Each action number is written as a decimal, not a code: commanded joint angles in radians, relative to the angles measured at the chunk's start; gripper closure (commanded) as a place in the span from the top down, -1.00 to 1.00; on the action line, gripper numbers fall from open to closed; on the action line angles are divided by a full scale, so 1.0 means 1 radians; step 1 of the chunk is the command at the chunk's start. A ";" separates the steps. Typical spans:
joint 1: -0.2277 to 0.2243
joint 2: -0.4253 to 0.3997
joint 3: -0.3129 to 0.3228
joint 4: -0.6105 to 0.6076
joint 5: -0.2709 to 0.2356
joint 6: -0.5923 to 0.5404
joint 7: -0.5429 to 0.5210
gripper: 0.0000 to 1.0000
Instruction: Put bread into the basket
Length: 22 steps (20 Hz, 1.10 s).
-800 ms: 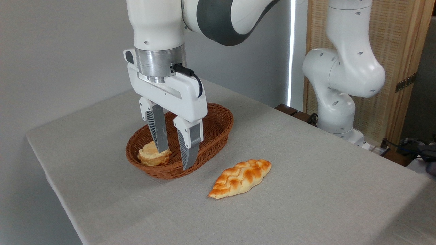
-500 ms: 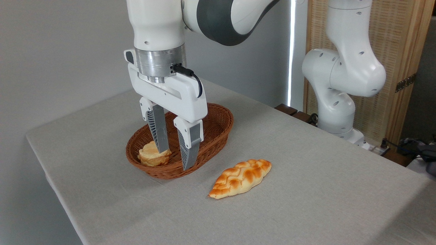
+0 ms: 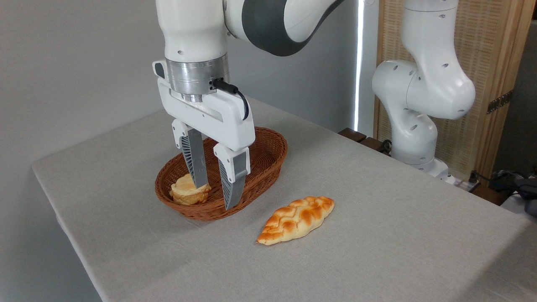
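Camera view, fixed, looking across a grey cloth-covered table (image 3: 377,251). No brand, label or writing is showing legibly on any surface. Arm (image 3: 197,37) is reaching down from the top of the frame, its wrist standing nearly vertical over the basket (image 3: 268,157). Gripper (image 3: 217,196) is pointing straight down with its two fingers (image 3: 195,161) fully open and nothing lying between them; the tips are hanging inside the basket's near half. One finger is passing in front of a small pale bun (image 3: 188,192), which is sitting against the basket's left wall; contact between the two cannot be judged. Bread (image 3: 295,219) is lying flat on the cloth outside the basket, just to its right and nearer the camera, with one pointed end aiming at the table's front. Open cloth is surrounding the bread on all sides; the table's left edge is running off to the left of the basket.
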 commanded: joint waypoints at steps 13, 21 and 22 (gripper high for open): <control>0.012 -0.128 0.008 -0.227 0.008 -0.051 0.158 1.00; 0.012 -0.188 0.068 -0.387 0.019 -0.037 0.265 1.00; 0.012 -0.189 0.068 -0.393 0.019 -0.028 0.271 1.00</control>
